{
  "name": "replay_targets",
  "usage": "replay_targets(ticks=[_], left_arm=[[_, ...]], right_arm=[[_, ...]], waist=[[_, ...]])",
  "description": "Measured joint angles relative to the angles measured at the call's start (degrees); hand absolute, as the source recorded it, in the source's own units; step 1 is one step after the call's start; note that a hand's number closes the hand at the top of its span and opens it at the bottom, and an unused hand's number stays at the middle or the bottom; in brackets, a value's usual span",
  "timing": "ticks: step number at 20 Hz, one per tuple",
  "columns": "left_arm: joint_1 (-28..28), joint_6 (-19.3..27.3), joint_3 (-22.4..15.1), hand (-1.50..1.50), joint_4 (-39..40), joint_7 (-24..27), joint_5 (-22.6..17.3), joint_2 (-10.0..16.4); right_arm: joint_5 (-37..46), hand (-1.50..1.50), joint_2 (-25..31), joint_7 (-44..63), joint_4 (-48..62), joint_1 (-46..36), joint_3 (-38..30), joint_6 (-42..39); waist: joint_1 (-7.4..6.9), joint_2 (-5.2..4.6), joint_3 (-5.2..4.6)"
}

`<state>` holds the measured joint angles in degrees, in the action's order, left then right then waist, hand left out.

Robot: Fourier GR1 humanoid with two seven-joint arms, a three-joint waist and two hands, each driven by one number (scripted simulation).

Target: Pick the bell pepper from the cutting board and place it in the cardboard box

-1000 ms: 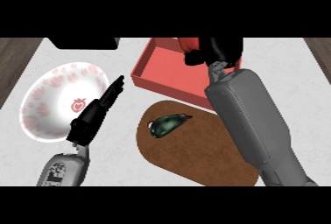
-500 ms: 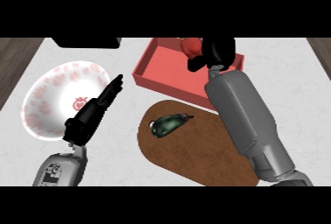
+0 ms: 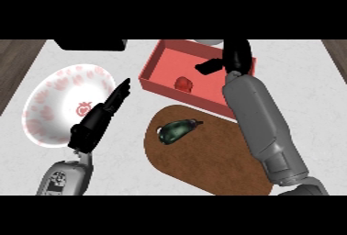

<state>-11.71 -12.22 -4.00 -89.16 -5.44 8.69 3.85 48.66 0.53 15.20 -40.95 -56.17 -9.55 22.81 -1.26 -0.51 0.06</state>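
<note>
Head view, quick one: where's the bell pepper (image 3: 183, 84) sitting, and what are the hands doing? (tom)

It's lying inside the cardboard box (image 3: 168, 59), toward the near wall, and it isn't touching either hand. The right hand (image 3: 235, 55) is hanging over the box's far right corner with fingers relaxed and the thumb sticking out to the left, gripping nothing. The left hand (image 3: 100, 117) is stretching its fingers out straight, pointing up and to the right. It's overlapping the right rim of the plate (image 3: 51, 96) and also holding nothing. (rik)

How's the room looking along the edges? Any writing? (tom)

The cutting board (image 3: 210, 160) is sitting just below the box, its top edge running right up beside the box's near wall. The right forearm (image 3: 261, 124) is crossing over the board's right side. A dark green vegetable (image 3: 175, 131) is resting on the board's upper left. Bare surface (image 3: 129, 174) is showing between plate and board, and more is showing to the right of that forearm. Wood-coloured strips (image 3: 17, 59) are running down both outer sides past the surface's edges. A black object (image 3: 92, 44) is sitting at the top, left of the box. The plate is showing red blotches round its rim and a small red motif in the middle, but I'm not making out any lettering. The left forearm (image 3: 64, 176) is carrying a little marked panel, too small to read. (rik)
</note>
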Motion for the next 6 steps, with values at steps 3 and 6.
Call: replay_targets(ticks=[3, 6], left_arm=[[0.45, 0.23, -0.36, 0.00, -0.14, 0.20, 0.41, -0.18], [1.11, 0.40, -0.42, 0.00, -0.35, 0.34, 0.54, -0.28]], right_arm=[[-5.61, -1.50, -0.22, -4.77, -2.06, 0.56, -3.41, 4.23], [-12.21, -1.50, -0.26, -10.04, -5.21, 1.95, -7.35, 5.40]], waist=[[-0.01, 0.05, 0.03], [0.41, 0.20, 0.04]])
